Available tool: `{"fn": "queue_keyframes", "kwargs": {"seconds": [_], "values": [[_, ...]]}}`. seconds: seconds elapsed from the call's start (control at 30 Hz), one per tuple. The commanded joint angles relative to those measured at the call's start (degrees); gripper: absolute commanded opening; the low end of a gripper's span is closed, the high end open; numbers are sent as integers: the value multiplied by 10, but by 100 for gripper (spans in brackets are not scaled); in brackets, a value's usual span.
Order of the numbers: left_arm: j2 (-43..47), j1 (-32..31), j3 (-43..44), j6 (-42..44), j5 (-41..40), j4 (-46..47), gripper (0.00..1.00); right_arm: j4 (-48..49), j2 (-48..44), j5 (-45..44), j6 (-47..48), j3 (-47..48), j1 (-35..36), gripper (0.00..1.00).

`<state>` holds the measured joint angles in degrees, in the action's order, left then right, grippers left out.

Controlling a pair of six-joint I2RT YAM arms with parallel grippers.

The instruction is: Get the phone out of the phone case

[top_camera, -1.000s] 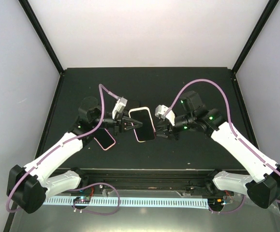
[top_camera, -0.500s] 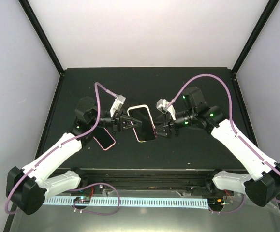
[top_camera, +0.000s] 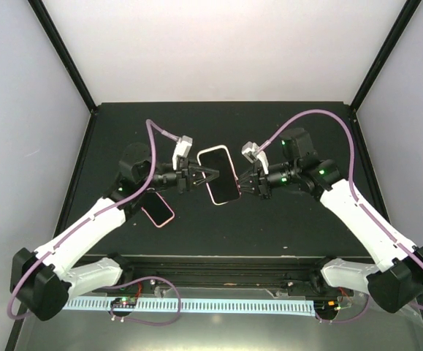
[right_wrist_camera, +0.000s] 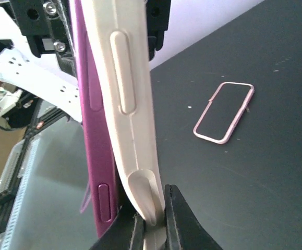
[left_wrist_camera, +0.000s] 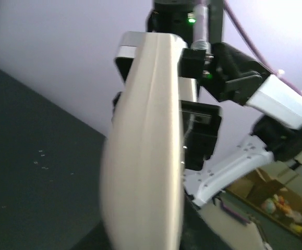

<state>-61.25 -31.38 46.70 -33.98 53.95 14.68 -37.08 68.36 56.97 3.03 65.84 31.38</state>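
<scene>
A phone [top_camera: 222, 179] with a dark screen sits in a cream phone case [top_camera: 212, 151], and both are held in the air between my grippers. My left gripper [top_camera: 202, 174] holds its left edge; its jaws are hidden behind the blurred case back [left_wrist_camera: 145, 156] in the left wrist view. In the right wrist view its black fingers [right_wrist_camera: 36, 21] flank the phone and case together. My right gripper [right_wrist_camera: 153, 221] is shut on the lip of the cream case [right_wrist_camera: 132, 104]. That lip is bent away from the magenta side of the phone [right_wrist_camera: 91, 130].
A pink-rimmed flat rectangle [top_camera: 157, 208] lies on the black table [top_camera: 291, 227] under the left arm, and it also shows in the right wrist view [right_wrist_camera: 225, 112]. White walls close in the back and sides. Both arms meet over the table's middle.
My right gripper opened, then shut on the case's right edge. Both grippers and the phone rose slightly towards the back, and the phone now faces the camera more squarely.
</scene>
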Motion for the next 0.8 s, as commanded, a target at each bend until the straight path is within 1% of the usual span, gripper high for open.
{"fn": "queue_keyframes", "kwargs": {"seconds": [0.0,0.03,0.07,0.1,0.2,0.27,0.33,0.4,0.43,0.5,0.63,0.73,0.77], "values": [[-74,-3,11,-40,-213,-61,24,75,-5,70,-37,-17,-15,1],[-85,-1,7,-51,-229,-45,40,75,-6,74,-44,-29,-31,1],[-96,0,8,-58,-251,-38,53,79,-8,73,-52,-43,-43,1],[-103,1,13,-67,-285,-47,60,89,-10,70,-64,-59,-57,1],[-105,4,21,-74,-377,-73,71,105,-12,49,-98,-96,-101,1],[-95,4,10,-75,-409,-69,76,107,-11,4,-115,-113,-122,1],[-86,0,2,-68,-427,-77,79,106,-11,-45,-128,-130,-132,1],[-79,-16,1,-36,-456,-99,80,121,-20,-122,-169,-152,-134,1],[-75,-30,0,-15,-478,-109,80,125,-26,-162,-191,-162,-134,1],[-69,-67,-10,26,-519,-120,78,121,-31,-210,-216,-171,-133,1],[-55,-162,-46,99,-600,-111,72,76,-15,-243,-216,-162,-134,1],[-53,-233,-69,153,-668,-94,71,50,-2,-274,-217,-165,-134,1],[-57,-254,-73,170,-686,-92,72,49,-1,-285,-216,-172,-134,1]]}}
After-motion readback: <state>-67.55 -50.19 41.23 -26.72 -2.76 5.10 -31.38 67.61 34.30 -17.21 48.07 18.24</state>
